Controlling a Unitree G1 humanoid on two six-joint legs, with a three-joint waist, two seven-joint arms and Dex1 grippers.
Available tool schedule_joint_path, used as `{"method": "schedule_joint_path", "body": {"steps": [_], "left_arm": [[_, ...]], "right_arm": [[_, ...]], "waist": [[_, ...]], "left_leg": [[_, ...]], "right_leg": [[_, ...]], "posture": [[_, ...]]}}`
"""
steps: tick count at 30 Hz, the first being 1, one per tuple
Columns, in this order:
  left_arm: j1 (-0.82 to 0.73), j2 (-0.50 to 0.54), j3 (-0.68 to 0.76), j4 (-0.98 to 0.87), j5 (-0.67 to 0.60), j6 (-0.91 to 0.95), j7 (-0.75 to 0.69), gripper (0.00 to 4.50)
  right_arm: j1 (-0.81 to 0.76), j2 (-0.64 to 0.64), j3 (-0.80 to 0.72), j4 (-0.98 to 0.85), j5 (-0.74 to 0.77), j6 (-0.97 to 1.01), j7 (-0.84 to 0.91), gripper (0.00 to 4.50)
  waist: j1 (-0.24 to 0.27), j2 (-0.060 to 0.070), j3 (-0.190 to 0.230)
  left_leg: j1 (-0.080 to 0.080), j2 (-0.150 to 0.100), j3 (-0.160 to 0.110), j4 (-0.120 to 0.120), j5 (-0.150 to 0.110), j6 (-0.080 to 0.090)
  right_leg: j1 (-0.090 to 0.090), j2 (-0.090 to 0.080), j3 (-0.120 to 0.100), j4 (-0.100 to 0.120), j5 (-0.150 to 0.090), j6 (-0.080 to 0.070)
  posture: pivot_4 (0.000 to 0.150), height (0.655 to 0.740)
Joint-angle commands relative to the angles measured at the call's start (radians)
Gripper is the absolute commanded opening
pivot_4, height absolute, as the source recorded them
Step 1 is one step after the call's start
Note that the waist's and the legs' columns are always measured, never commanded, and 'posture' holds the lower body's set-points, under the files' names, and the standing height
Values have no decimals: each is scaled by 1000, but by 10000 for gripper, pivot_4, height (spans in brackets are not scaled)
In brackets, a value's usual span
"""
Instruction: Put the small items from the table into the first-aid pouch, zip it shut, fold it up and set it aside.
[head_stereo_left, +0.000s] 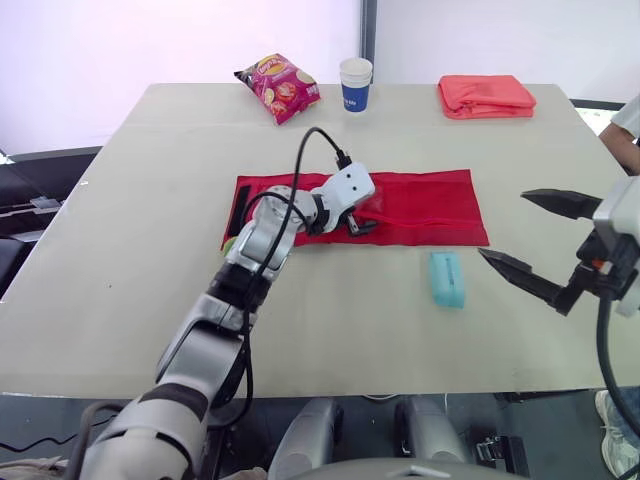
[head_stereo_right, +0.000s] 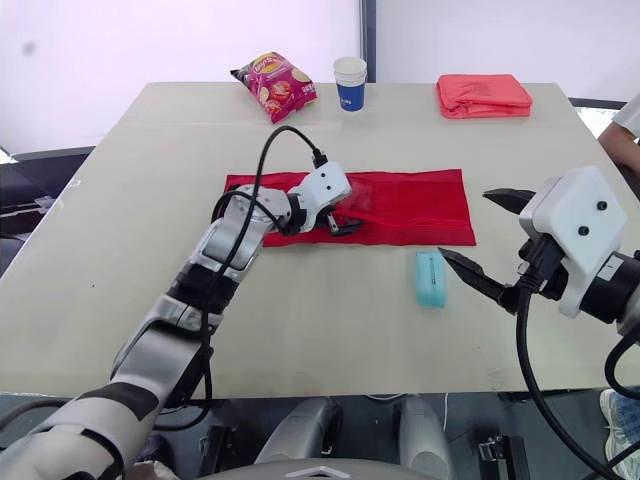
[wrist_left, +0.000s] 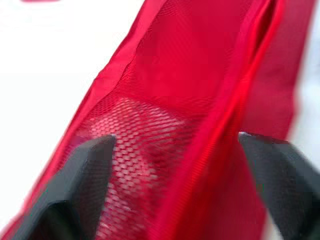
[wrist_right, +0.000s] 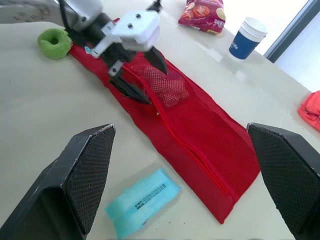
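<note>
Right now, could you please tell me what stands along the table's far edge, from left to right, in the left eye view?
Going rightward: red snack bag → blue and white paper cup → folded coral-red cloth.

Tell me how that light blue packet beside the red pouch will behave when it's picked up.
The light blue packet lies flat in a smooth wrapper, so it is probably soft and light, and may dent under the right gripper. The wrapper could be slippery. Flat on the table, it shouldn't roll or tip.

Silver arms (head_stereo_left: 255, 248), white wrists (head_stereo_right: 580, 225), blk cables (head_stereo_left: 603, 345)
</note>
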Motion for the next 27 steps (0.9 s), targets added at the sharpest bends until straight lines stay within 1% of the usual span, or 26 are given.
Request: {"method": "schedule_joint_path", "body": {"steps": [1, 2, 3, 5, 6, 12, 16, 19, 22, 25, 27], "left_arm": [[-63, 2, -30, 155, 52, -168, 17, 21013], [-78, 1, -38, 201, 60, -210, 12, 16918], [-87, -1, -39, 232, 56, -244, -6, 10785], [-87, 2, -34, 253, 42, -275, -46, 1198], [-77, 9, -28, 244, 32, -284, -70, 440], [19, 107, 12, 109, -5, -304, -165, 440], [72, 162, 41, 46, -30, -314, -200, 440], [81, 172, 53, 53, -30, -311, -190, 440], [86, 158, 73, 54, -83, -260, -239, 440], [80, 136, 164, -32, -215, -96, -268, 8415], [76, 138, 190, -84, -269, 14, -294, 17998]], "right_arm": [[-2, -21, 1, -1, 32, -35, -42, 45000], [-3, -24, 8, -1, 39, -40, -53, 45000], [-3, -27, 16, -2, 44, -44, -65, 45000], [0, -34, 29, -3, 54, -51, -85, 45000], [3, -37, 31, -4, 60, -55, -92, 45000], [45, -54, 23, -9, 85, -70, -123, 45000], [82, -64, 9, -8, 90, -79, -119, 45000], [99, -70, 15, 0, 80, -89, -107, 45000], [99, -75, 38, 10, 64, -104, -102, 45000], [109, -78, 36, 15, 55, -111, -90, 45000], [121, -76, 29, 16, 51, -115, -84, 45000]], "waist": [[1, 0, 0], [1, 0, 0], [2, 0, 0], [2, 0, 0], [2, 0, 0], [-3, 0, 0], [-2, 0, 0], [0, 0, 0], [0, 0, 0], [-1, 0, 0], [-1, 0, 0]], "left_leg": [[0, 0, 0, 0, 0, 0], [0, 0, 0, 0, 0, 0], [-1, 0, 0, 0, 0, 0], [-1, 0, 0, 0, 0, 0], [-1, 0, -1, 0, 0, 1], [0, 0, -1, 0, -1, 1], [1, 0, -1, -1, -1, 1], [1, 0, -2, 0, -1, 2], [1, 0, -3, 0, -1, 2], [1, 0, -3, 0, -1, 2], [0, 0, -4, 1, -1, 2]], "right_leg": [[0, 0, 0, -1, 0, 0], [0, 0, -1, -1, 0, 0], [0, 0, -1, -1, 0, 1], [0, 0, -1, -2, 0, 1], [1, 0, -1, -3, 1, 1], [2, 0, -1, -5, 1, 2], [3, 0, -1, -6, 1, 2], [4, 1, -2, -7, 1, 2], [5, 1, -3, -7, 1, 2], [5, 1, -4, -7, 1, 3], [5, 1, -4, -7, 1, 3]], "posture": [[1500, 7400], [1500, 7400], [1500, 7400], [1500, 7400], [1500, 7400], [1500, 7400], [1500, 7400], [1500, 7400], [1500, 7400], [1500, 7400], [1500, 7400]]}}
